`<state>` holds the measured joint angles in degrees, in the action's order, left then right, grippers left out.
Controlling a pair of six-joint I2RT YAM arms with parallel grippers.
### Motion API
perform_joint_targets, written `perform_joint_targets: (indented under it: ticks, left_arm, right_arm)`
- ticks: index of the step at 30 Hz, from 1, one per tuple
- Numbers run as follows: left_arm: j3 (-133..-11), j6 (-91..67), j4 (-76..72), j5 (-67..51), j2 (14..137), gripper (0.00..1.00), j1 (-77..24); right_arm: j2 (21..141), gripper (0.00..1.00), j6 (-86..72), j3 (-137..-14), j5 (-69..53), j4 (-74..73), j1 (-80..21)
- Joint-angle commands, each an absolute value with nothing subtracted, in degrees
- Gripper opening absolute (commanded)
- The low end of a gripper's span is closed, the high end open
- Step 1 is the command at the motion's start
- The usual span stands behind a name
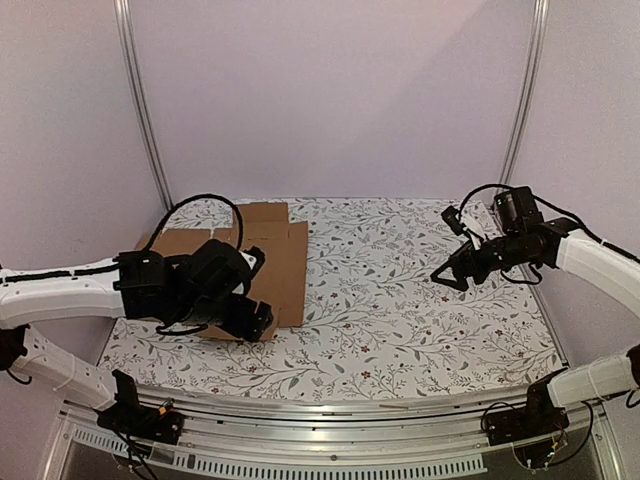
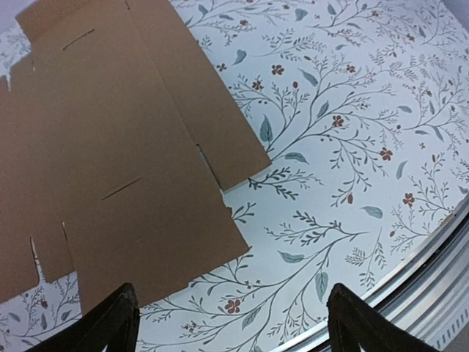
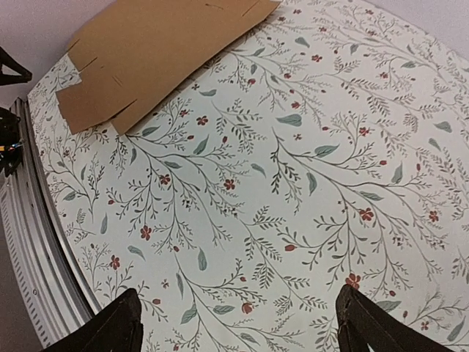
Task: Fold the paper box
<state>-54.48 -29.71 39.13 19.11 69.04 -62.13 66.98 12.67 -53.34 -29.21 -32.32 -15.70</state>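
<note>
Paper box (image 1: 282, 262): it is laid flat on the floral tablecloth (image 1: 400, 300) as an unfolded die-cut sheet. No flap is raised, so no fold is judged to be made yet.
Left gripper (image 1: 262, 292): it is held over the box's near right corner with its jaws spread wide and nothing between them. It appears to be poised there to catch an edge flap.
Left-hand contact: the wrist view suggests the fingertips (image 2: 121, 308) are clear of the cardboard, though this cannot be told for certain.
Right gripper (image 1: 446, 276): it is kept well apart from the box, off its right side. Its jaws are fully open and empty, probably left out of the way until a second hold is needed.
Surroundings: a metal rail (image 1: 350, 405) is seen beyond the box's near edge.
Obstruction: nothing is seen lying on the box. The flat sheet offers little lip to pinch, and its slits and tabs are likely to snag.
</note>
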Motion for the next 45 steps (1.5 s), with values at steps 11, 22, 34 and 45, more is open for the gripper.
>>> perform_joint_targets:
  ticks: [11, 22, 34, 45]
  left_arm:
    - [-59.5, -27.9, 54.1, 22.5, 78.0, 0.79, -66.7]
    - [-69.5, -6.2, 66.3, 34.4, 99.9, 0.65, -70.2]
    - [-68.3, -2.2, 57.4, 42.8, 108.9, 0.26, -70.2]
    - [-79.2, -0.2, 55.4, 43.7, 117.3, 0.00, -73.2]
  right_arm:
    - [95.0, 0.85, 13.1, -74.4, -33.4, -49.8, -31.0]
    - [83.3, 0.89, 16.7, -66.5, -25.5, -47.0, -26.8]
    - [81.1, 0.89, 18.0, -61.7, -27.2, -42.3, -16.0]
    - [80.2, 0.89, 17.7, -62.0, -26.6, -42.4, -12.0]
